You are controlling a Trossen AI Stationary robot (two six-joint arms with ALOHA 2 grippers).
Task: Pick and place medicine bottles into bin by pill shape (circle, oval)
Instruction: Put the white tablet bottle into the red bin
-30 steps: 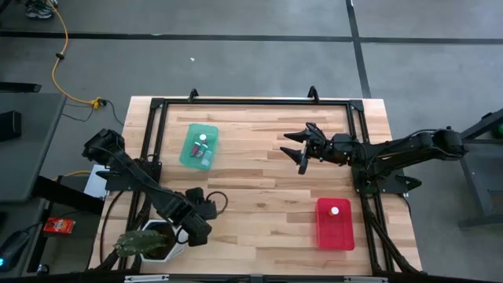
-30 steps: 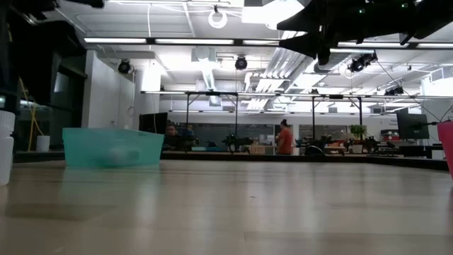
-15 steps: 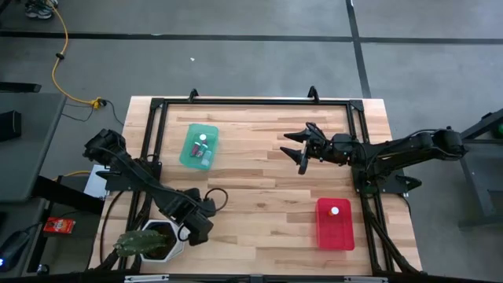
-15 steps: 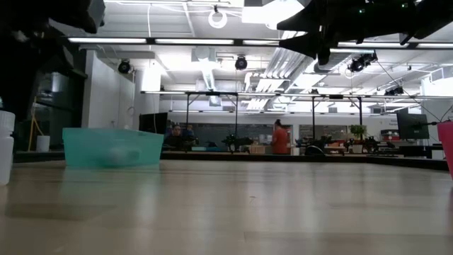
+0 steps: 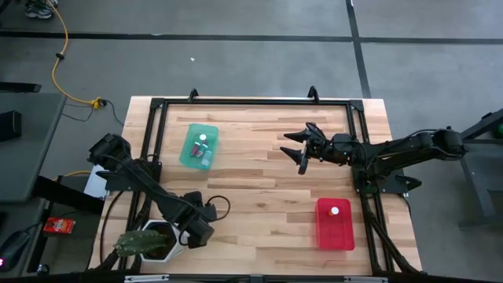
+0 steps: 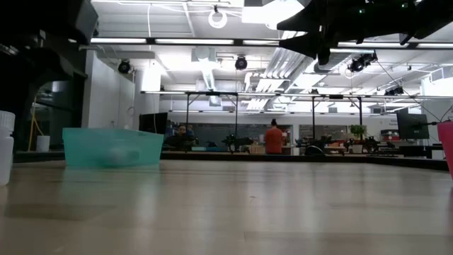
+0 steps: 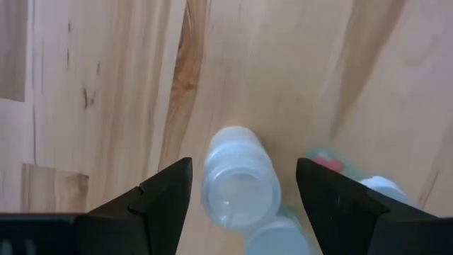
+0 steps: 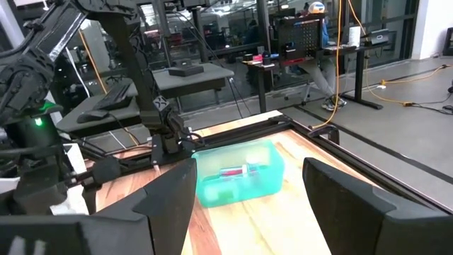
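Observation:
Three small medicine bottles with pale bodies stand together on the wood near the table's front left. In the left wrist view one bottle [image 7: 237, 185] is between my fingers, a second [image 7: 279, 237] is beside it, and a third [image 7: 357, 180] is farther off. My left gripper [image 7: 241, 205] is open above them, pointing down, one finger on either side of the first bottle. In the high view the left gripper [image 5: 190, 228] hides the bottles. My right gripper [image 5: 292, 152] is open and empty, held above the table's middle right.
A green bin [image 5: 198, 146] at the far left holds a few bottles. A red bin [image 5: 335, 228] at the near right holds one white-capped bottle [image 5: 335, 210]. A white hexagonal pot with a cactus [image 5: 148, 242] stands close to my left gripper. A black frame [image 5: 251, 102] borders the table.
My left gripper has come down and a little toward the table's near edge, toward the bottles beside the pot. In the low view the left arm now fills more of the upper left corner. A person in the room behind has walked left.

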